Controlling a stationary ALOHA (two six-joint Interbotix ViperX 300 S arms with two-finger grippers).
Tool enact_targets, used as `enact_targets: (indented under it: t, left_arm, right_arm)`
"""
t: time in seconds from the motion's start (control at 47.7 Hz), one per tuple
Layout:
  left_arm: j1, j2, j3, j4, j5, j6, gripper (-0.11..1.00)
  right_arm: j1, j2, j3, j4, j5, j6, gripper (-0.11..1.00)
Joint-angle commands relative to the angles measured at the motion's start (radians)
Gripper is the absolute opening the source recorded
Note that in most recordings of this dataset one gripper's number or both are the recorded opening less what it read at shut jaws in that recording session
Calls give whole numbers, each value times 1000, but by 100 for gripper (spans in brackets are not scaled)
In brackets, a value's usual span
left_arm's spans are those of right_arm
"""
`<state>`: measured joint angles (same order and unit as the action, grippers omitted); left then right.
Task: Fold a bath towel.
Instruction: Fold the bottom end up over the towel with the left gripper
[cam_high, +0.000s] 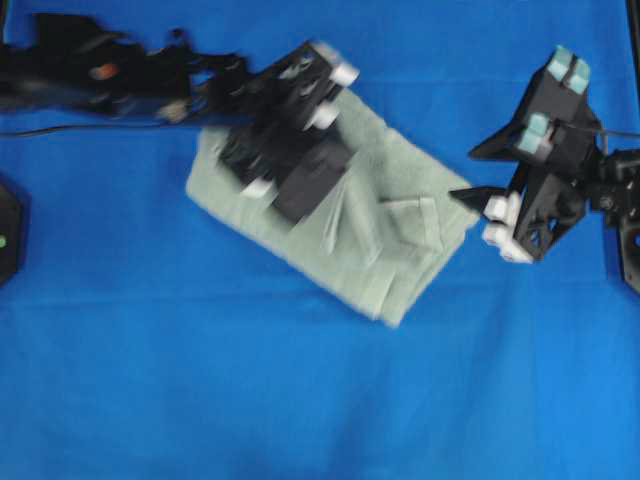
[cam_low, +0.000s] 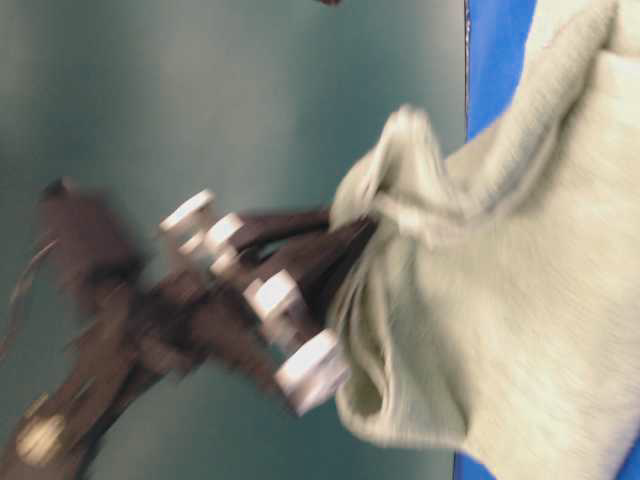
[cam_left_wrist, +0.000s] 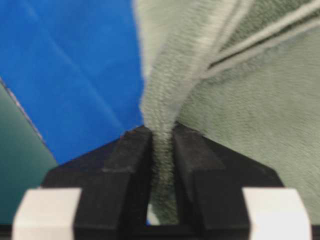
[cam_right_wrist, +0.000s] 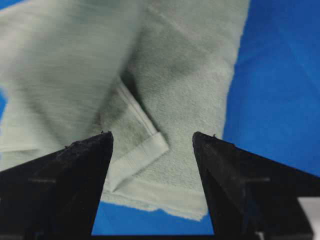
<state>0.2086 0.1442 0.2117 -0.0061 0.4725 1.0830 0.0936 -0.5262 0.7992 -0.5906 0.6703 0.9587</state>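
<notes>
Overhead: blue cloth (cam_high: 300, 400) throughout; bath towel (cam_high: 400, 250) rumpled at centre, left gripper (cam_high: 325, 195) over its upper left, right gripper (cam_high: 475, 195) spread wide at its right edge.
Table-level: teal wall (cam_low: 200, 100) behind.
Left wrist: pinching a towel fold.
Right wrist: gaping over a hemmed corner.

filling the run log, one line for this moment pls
left gripper: shut on bath towel | right gripper: open, beside towel | fold unfinished

Left gripper (cam_left_wrist: 162, 150) pinched tight on a fold of cloth, right gripper (cam_right_wrist: 152, 142) wide apart, nothing between.
</notes>
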Motion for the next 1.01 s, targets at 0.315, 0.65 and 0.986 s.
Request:
enact_targets:
  t: [0.315, 0.65, 0.986]
  left_arm:
    - [38, 204, -186, -17, -26, -8, 9]
    - [37, 207, -190, -18, -95, -15, 20]
    - [38, 137, -183, -12, -160, 3, 84]
  right_arm:
    - [2, -52, 38, -8, 6, -2, 65]
    - [2, -66, 41, -15, 5, -2, 65]
    - [2, -78, 43, -15, 2, -2, 65]
